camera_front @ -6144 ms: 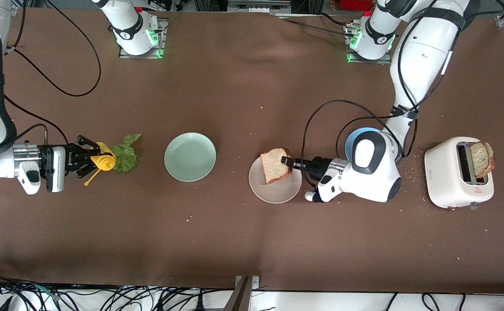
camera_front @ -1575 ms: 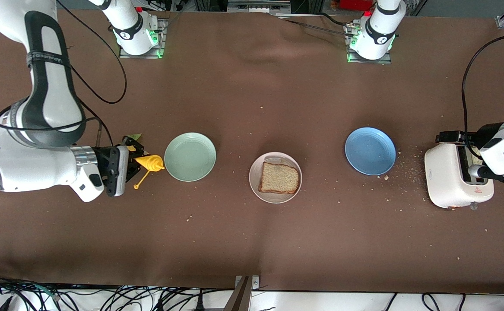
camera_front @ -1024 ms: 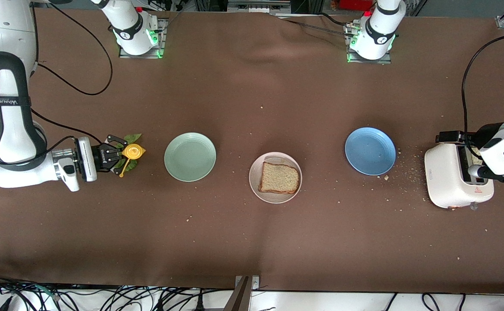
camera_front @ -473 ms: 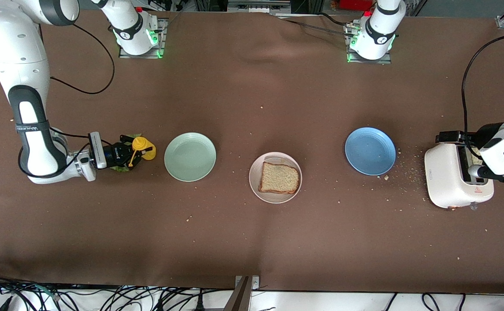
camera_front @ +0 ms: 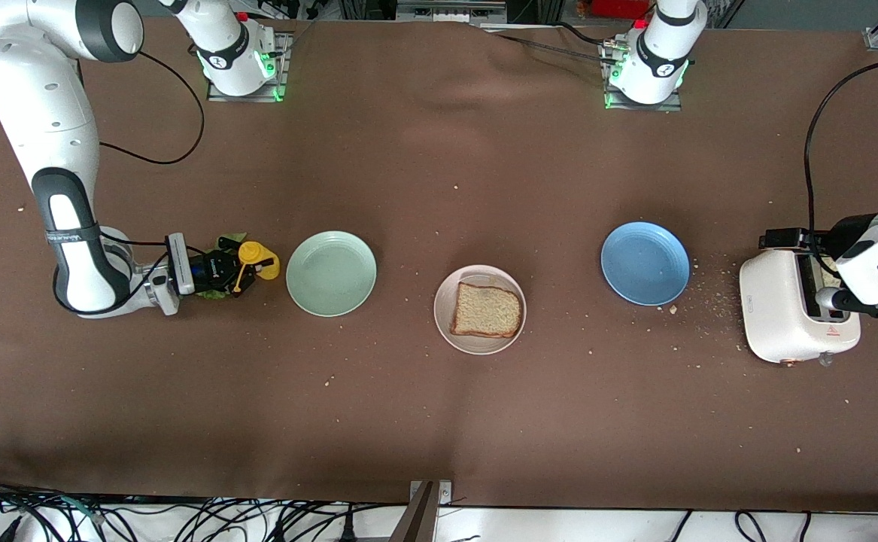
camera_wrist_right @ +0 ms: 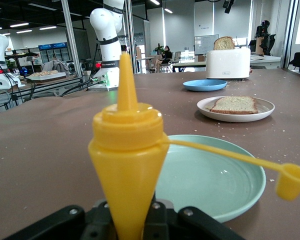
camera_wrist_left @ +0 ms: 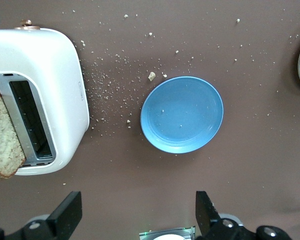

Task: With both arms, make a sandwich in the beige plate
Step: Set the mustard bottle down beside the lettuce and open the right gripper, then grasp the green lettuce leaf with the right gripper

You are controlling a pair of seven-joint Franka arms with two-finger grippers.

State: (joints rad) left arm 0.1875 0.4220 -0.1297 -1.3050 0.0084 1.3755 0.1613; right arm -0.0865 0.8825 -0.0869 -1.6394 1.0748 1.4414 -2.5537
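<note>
While one square slice of brown wholegrain bread [camera_front: 486, 310] lies flat in the round, ridged beige plate [camera_front: 446, 331], between the mint green plate [camera_front: 331, 272] and the blue plate [camera_front: 645, 263], a second slice [camera_wrist_left: 2, 140] stands upright in the glossy white toaster [camera_front: 777, 316]. Above it, the left gripper [camera_wrist_left: 139, 220] hangs spread wide, holding nothing. Over the lettuce leaf [camera_front: 217, 293], the right gripper [camera_front: 232, 267] clamps a yellow conical squeeze bottle [camera_wrist_right: 127, 165], nozzle pointing up.
</note>
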